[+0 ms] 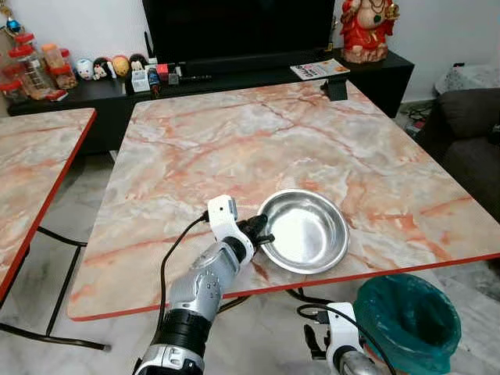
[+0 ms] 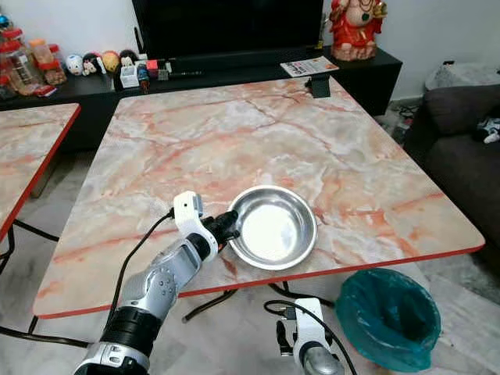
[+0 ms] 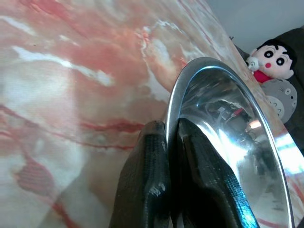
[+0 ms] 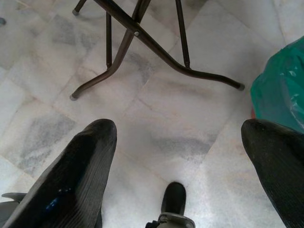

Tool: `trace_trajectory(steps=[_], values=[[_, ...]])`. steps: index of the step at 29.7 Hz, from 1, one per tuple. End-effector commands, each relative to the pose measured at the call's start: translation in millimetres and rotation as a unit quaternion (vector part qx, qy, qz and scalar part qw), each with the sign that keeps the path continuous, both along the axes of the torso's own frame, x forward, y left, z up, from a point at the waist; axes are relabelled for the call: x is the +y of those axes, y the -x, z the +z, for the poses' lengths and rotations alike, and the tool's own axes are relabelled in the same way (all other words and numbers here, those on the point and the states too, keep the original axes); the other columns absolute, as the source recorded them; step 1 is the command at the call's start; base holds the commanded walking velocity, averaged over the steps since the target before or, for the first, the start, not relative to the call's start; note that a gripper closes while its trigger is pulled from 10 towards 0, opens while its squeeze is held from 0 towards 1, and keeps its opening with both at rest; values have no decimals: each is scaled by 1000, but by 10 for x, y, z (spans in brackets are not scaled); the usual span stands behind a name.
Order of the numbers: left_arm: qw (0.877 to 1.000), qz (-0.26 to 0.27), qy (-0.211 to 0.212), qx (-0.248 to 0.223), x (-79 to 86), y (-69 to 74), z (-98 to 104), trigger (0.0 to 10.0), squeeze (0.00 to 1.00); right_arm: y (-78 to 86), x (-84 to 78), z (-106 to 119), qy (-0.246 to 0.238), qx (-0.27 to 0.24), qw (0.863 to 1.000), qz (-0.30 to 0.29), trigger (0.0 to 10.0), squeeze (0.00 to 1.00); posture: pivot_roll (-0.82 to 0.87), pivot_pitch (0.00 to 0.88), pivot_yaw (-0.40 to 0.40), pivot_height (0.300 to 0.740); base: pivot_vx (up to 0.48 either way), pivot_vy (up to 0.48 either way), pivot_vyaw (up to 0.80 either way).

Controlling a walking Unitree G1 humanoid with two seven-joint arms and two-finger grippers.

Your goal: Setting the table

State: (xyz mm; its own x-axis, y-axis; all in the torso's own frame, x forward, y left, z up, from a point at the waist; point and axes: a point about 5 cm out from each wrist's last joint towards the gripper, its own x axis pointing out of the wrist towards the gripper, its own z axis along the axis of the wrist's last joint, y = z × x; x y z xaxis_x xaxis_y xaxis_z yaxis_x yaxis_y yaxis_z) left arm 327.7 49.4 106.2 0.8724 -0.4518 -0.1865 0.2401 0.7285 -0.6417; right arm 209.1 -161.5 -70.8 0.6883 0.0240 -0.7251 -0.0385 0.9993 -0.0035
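A shiny steel bowl (image 1: 306, 230) rests on the pink marble table (image 1: 234, 148) near its front edge. My left gripper (image 1: 260, 235) is shut on the bowl's left rim; in the left wrist view its two black fingers (image 3: 154, 190) pinch the thin rim of the steel bowl (image 3: 228, 137), one inside and one outside. My right gripper (image 4: 178, 156) hangs low below the table edge, open over the tiled floor, with nothing between its fingers.
A green-lined bin (image 1: 408, 320) stands on the floor at the front right. A second marble table (image 1: 31, 172) is on the left, a dark sofa (image 1: 469, 141) on the right. A black TV bench (image 1: 234, 78) with toys, jars and a statue (image 1: 366, 30) runs along the back. Table legs (image 4: 137, 42) cross the floor.
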Motion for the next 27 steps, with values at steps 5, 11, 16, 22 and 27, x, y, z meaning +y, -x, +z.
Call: trace_trajectory(steps=[5, 11, 16, 22, 27], values=[[997, -38, 62, -11, -527, -123, 436, 10000, 0, 23, 5, -14, -4, 4, 1000, -8, 10000, 0, -12, 0, 73, 736, 0, 0, 0], [995, -53, 86, -10, -659, -132, 588, 10000, 0, 17, -2, -11, -5, 4, 1000, -11, 10000, 0, -7, 0, 71, 736, 0, 0, 0], [992, -70, 102, -17, -745, -118, 713, 10000, 0, 9, 13, -8, -6, 4, 1000, -11, 10000, 0, 1, 0, 72, 736, 0, 0, 0], [991, -74, 108, -22, -788, -121, 794, 10000, 0, 3, 21, -6, -8, 4, 1000, -13, 10000, 0, 1, 0, 75, 736, 0, 0, 0], [990, -76, 115, -26, -818, -130, 862, 10000, 0, -6, 32, -2, -9, 3, 1000, -14, 10000, 0, 1, 0, 79, 736, 0, 0, 0]])
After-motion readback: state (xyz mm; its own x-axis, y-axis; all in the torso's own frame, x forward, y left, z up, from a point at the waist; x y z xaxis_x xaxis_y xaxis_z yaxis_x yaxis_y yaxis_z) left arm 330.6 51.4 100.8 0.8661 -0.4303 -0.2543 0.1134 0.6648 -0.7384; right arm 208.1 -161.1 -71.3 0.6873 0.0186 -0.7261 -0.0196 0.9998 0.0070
